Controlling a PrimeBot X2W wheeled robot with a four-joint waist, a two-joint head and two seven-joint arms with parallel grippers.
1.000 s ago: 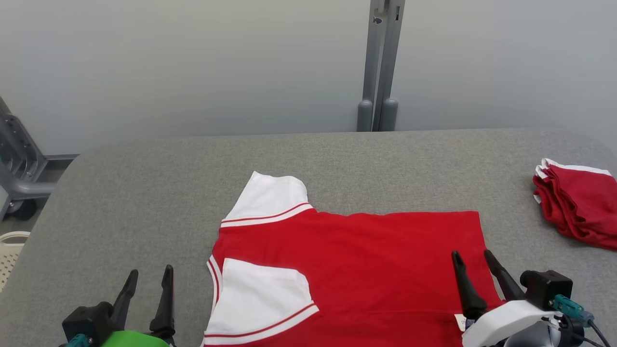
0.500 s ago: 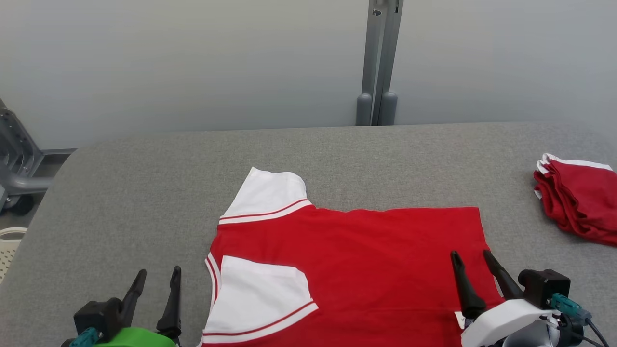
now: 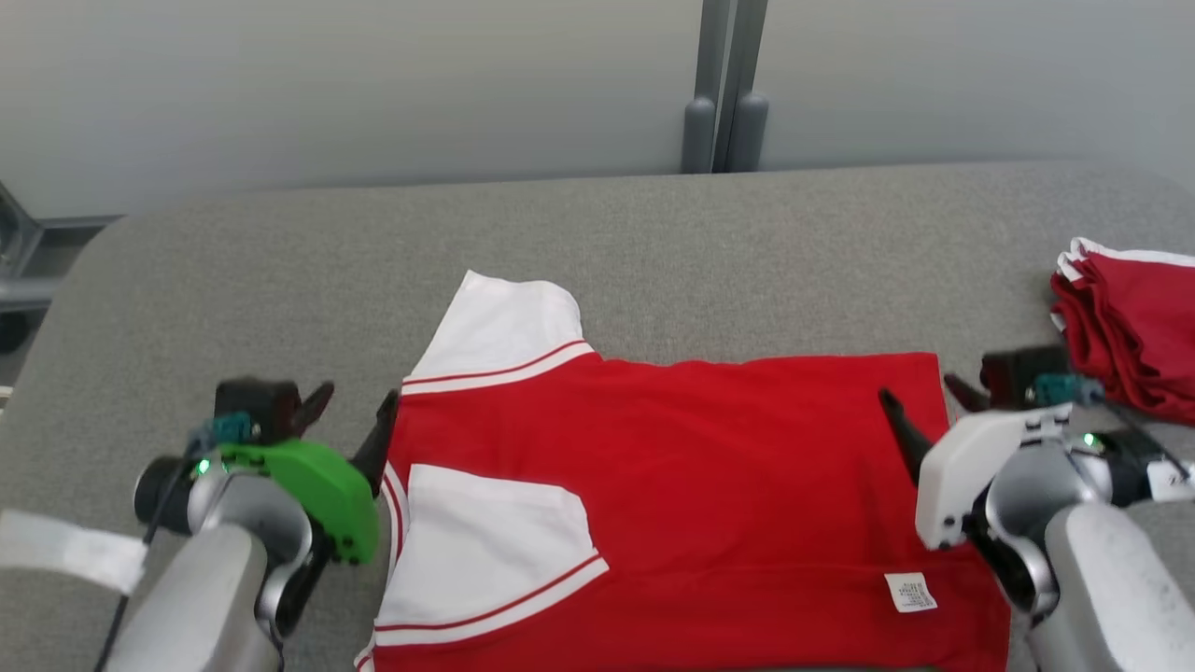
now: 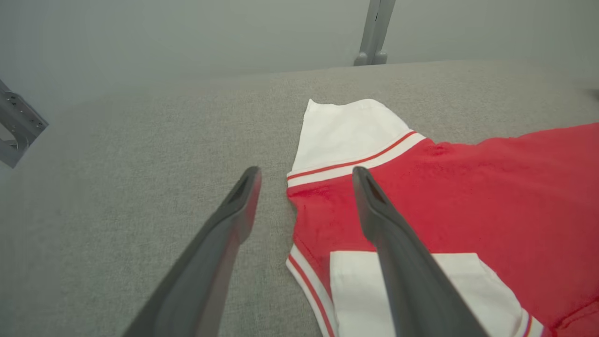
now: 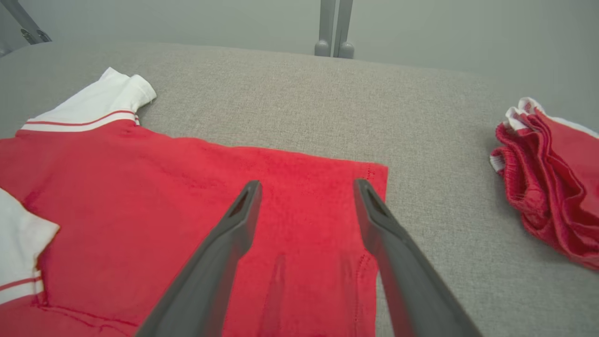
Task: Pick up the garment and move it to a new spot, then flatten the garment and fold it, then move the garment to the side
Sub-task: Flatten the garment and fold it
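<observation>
One red shirt (image 3: pixel 672 467) lies flat on the worktop (image 3: pixel 653 233), with bare room beyond its far edge. Both hands are spread and empty: the left hand (image 3: pixel 355 401) straddles its collar side, the right hand (image 3: pixel 918 389) is over its hem. One red pile (image 3: pixel 1130 327) sits to its right.

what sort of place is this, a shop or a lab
Probably a lab or test bay: a grey cloth-covered table against bare panels, a metal post, one red shirt laid flat, and a pile of matching garments.
</observation>
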